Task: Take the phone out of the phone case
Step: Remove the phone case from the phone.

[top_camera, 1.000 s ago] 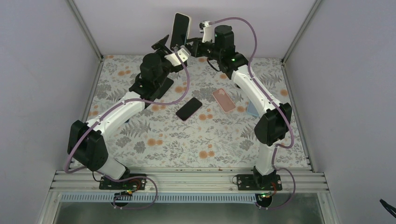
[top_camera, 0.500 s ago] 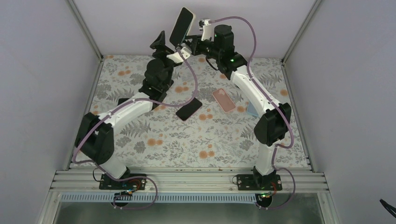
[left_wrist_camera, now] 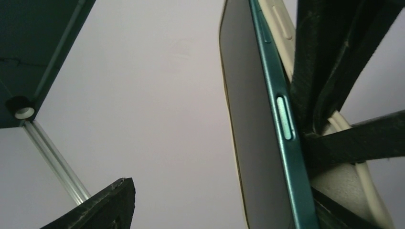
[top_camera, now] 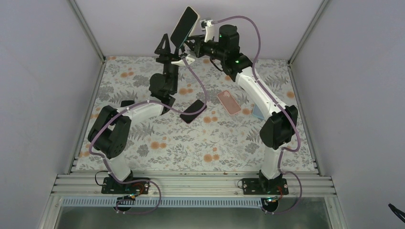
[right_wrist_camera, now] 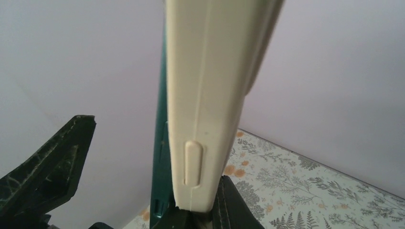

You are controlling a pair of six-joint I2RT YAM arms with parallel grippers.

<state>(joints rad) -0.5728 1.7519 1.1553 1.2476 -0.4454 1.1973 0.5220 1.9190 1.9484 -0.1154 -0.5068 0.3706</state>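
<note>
Phone (left_wrist_camera: 248,124) and phone case (right_wrist_camera: 210,95) were up in the air together at the far end of the table (top_camera: 215,143). Their lower end was pinched in the right gripper (top_camera: 190,44), whose 2 fingers were clamped tight on the case, and the rest rose up and away from its fingertips. The left gripper (top_camera: 169,46) had its jaws wide and held nothing. In its wrist view the phone stood between its 2 fingers, close against the one (left_wrist_camera: 329,71) on the case's side and well apart from the other (left_wrist_camera: 110,205). From that view the phone's teal edge and dark screen showed in front, with the cream case behind. From the right wrist view the cream back faced the camera, with a teal strip just beside it. The bare teal edge showed that one long side had already come free of the case's lip. The phone was judged to be only partly out of the case, so the task's main step was not yet done. What remained, by this reading, was for the left gripper to close on the phone or the case's rim, for the 2 grippers to draw them apart, and for both pieces to be set down. Below the grippers, a black phone (top_camera: 193,110) and a pink case (top_camera: 229,102) lay flat on the table.
</note>
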